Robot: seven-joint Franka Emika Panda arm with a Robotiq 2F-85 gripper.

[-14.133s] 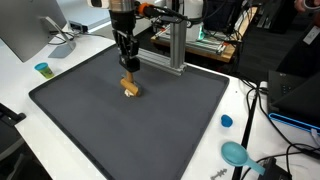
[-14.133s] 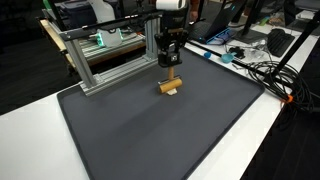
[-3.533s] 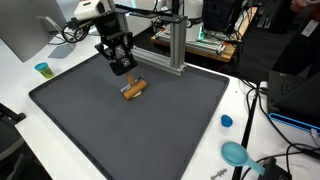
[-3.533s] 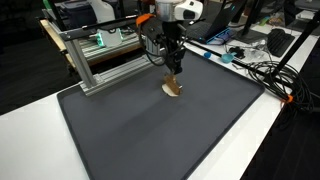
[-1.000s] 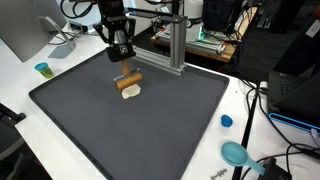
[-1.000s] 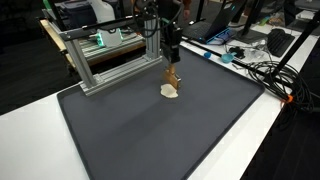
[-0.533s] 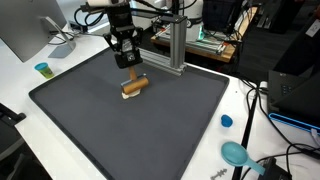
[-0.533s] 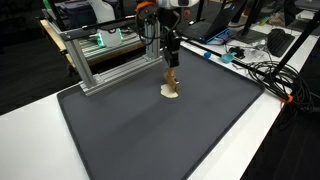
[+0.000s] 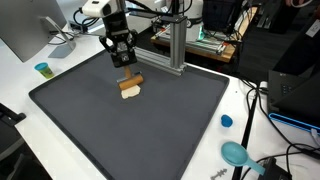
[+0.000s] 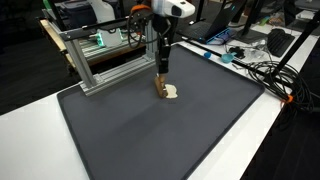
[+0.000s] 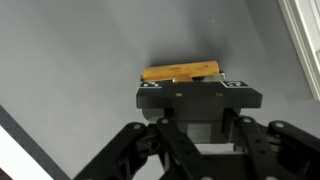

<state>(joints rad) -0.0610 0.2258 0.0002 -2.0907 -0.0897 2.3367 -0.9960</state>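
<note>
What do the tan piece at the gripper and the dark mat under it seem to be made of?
Tan piece: likely bare wood, matt, an even warm brown with rounded sides. The flat pale piece by it may be dough; too small to tell. Mat: probably rubber or foam, matt dark grey, no glare, darker border.

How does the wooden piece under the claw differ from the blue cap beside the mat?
The wooden piece is tan and elongated; the blue cap is round. The wooden piece is held over the dark mat by the claw; the blue cap sits off it, on the white table. Both are small.
</note>
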